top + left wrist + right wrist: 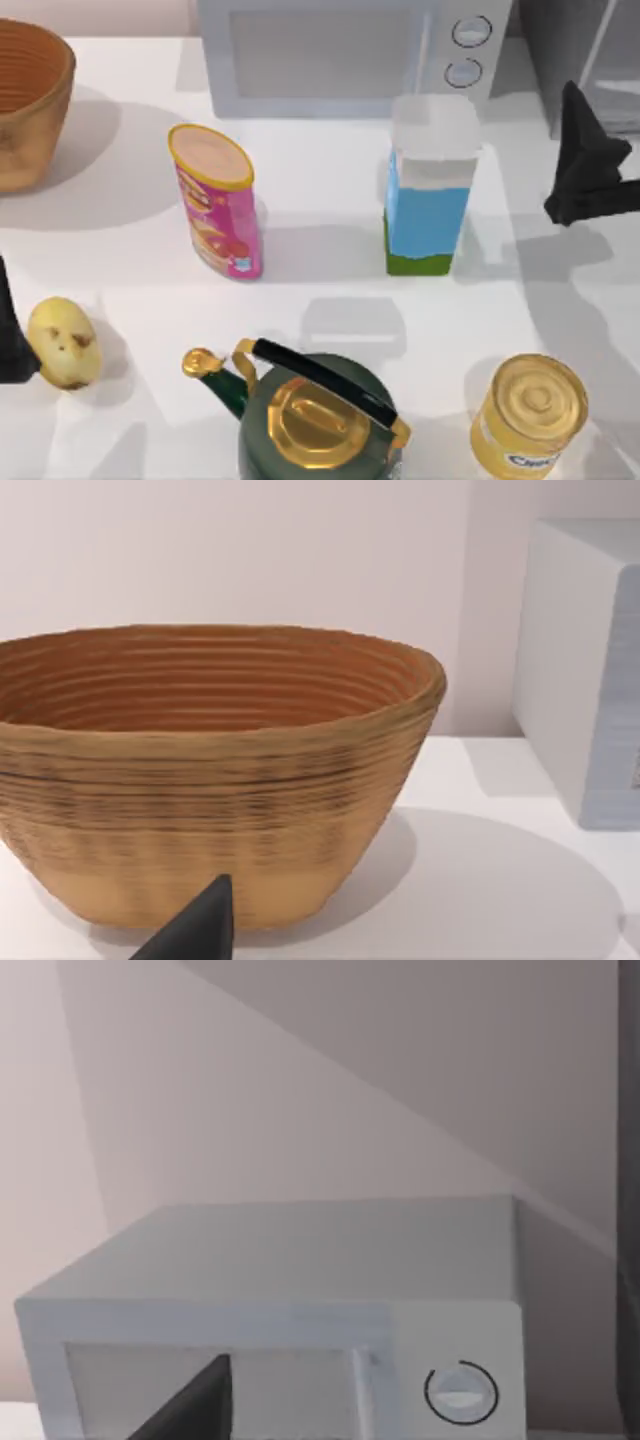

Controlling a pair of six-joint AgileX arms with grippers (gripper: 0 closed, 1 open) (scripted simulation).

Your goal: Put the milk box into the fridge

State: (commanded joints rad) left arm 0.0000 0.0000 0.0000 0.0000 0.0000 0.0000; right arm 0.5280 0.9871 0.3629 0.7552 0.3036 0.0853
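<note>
The milk box [428, 190] stands upright at mid table, with a white gabled top, a light blue body and a green base. It is just in front of the microwave. The fridge [590, 55], dark grey with a paler door edge, is at the back right corner. My right gripper [585, 165] hovers to the right of the milk box and in front of the fridge, apart from both. My left gripper [12, 335] sits at the table's left edge beside a potato.
A light grey two-dial microwave [340, 55] [300, 1360] stands at the back. A woven basket [30, 100] [210, 770] is back left. A pink chips tube [215, 200], a potato [62, 342], a green kettle [310, 415] and a yellow can [528, 415] stand around the front.
</note>
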